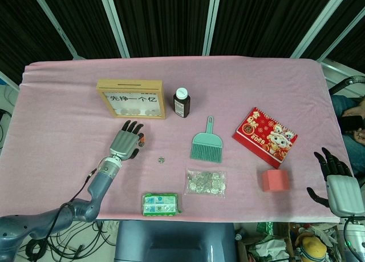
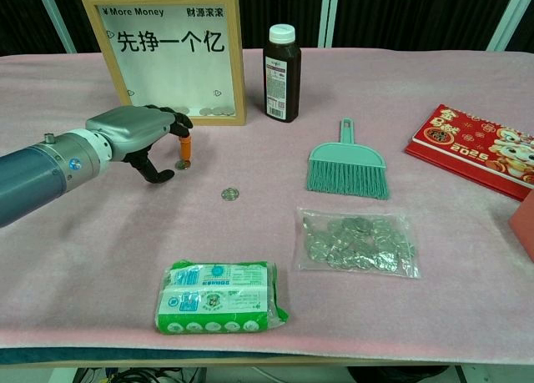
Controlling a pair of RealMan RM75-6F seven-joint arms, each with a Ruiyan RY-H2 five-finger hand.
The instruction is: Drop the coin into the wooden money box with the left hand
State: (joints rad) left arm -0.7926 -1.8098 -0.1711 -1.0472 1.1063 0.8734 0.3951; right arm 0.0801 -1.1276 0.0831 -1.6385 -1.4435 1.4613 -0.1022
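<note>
The wooden money box [image 1: 131,99] [image 2: 171,53] stands upright at the back left, with several coins behind its clear front. One coin [image 2: 182,163] lies on the pink cloth just in front of the box. My left hand [image 1: 125,141] [image 2: 138,133] hovers over it with its fingers curled down. An orange-tipped fingertip [image 2: 187,143] is right above the coin, and the thumb is apart to the left. A second coin [image 1: 161,158] [image 2: 230,194] lies loose further right. My right hand [image 1: 337,182] hovers with its fingers spread at the table's front right edge and holds nothing.
A brown bottle [image 2: 282,73] stands right of the box. A green brush [image 2: 346,166], a bag of coins [image 2: 357,241], a green packet [image 2: 219,295], a red calendar [image 2: 476,149] and a pink block [image 1: 275,180] lie across the cloth.
</note>
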